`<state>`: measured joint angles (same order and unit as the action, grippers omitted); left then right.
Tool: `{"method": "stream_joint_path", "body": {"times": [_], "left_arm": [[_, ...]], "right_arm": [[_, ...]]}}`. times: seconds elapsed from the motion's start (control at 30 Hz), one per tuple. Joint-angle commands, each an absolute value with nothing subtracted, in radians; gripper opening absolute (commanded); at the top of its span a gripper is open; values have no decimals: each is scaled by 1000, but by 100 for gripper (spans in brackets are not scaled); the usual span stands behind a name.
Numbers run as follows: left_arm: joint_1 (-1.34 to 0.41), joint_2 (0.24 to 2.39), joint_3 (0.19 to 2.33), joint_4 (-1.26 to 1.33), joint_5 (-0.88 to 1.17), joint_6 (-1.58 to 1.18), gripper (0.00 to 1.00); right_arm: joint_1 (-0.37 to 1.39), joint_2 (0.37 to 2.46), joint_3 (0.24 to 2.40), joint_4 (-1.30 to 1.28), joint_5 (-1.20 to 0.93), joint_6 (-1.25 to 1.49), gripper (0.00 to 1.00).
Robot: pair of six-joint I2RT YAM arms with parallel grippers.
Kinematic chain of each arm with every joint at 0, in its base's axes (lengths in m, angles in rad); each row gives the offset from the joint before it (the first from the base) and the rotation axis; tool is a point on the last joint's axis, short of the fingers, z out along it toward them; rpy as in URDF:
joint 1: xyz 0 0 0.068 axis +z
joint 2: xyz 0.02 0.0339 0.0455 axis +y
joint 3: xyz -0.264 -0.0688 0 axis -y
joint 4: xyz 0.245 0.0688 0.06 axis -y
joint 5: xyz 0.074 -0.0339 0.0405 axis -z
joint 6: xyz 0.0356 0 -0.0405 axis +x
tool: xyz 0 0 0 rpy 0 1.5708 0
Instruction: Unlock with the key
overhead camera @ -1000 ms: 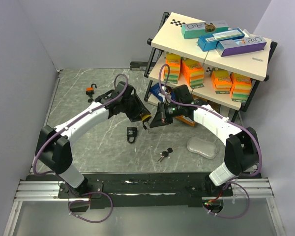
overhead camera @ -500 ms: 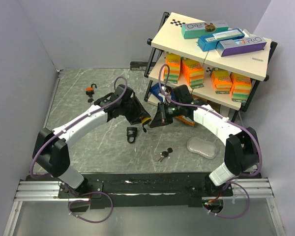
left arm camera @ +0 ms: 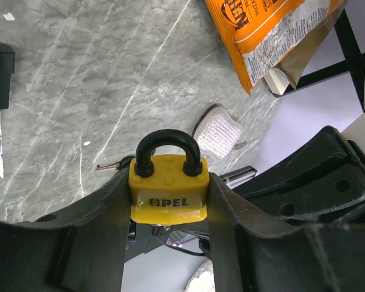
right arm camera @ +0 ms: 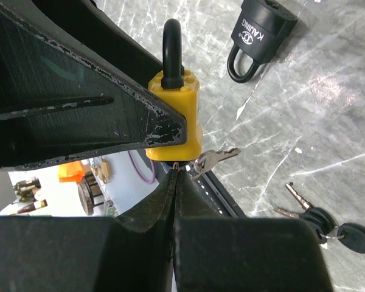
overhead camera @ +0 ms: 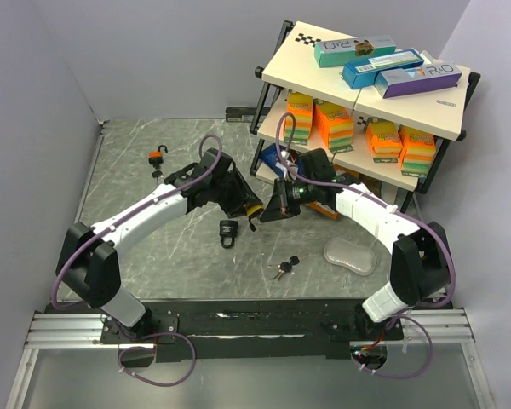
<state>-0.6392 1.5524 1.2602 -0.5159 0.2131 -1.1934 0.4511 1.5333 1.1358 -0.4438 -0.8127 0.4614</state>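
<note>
A yellow padlock (left arm camera: 168, 188) with a black shackle is clamped between my left gripper's (left arm camera: 167, 198) fingers, held above the table. The shackle sits closed in the body. From the other side my right gripper (right arm camera: 175, 173) is shut on the key, whose tip meets the underside of the yellow padlock (right arm camera: 176, 121). Only a sliver of that key shows at the fingertips. A second silver key (right arm camera: 214, 159) dangles beside it on the ring. From above, the two grippers meet at the padlock (overhead camera: 253, 207) in mid-table.
A black padlock (overhead camera: 228, 230) lies just below the grippers. A bunch of keys (overhead camera: 284, 268) lies nearer the front, beside a silvery textured pouch (overhead camera: 350, 254). An orange padlock (overhead camera: 157, 156) is at the back left. A shelf (overhead camera: 366, 94) with boxes stands right, an orange bag (left arm camera: 261, 30) at its foot.
The left forearm has shifted slightly. The padlock and both grips stay almost where they were.
</note>
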Motion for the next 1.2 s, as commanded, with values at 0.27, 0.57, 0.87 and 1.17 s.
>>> {"method": "stream_joint_path", "body": {"times": [0.27, 0.57, 0.87, 1.17], "left_arm": [[-693, 1499, 1276, -437, 334, -1206, 1], [-712, 1496, 1266, -344, 367, -1287, 1], [-729, 1477, 1235, -233, 382, -1335, 1], [-729, 1368, 1157, -54, 345, -1263, 1]], "right_arm": [[417, 1387, 1052, -235, -693, 505, 0], [420, 1324, 1002, -71, -646, 528, 0], [423, 1307, 992, 49, -609, 575, 0], [353, 1299, 986, 95, -698, 725, 0]]}}
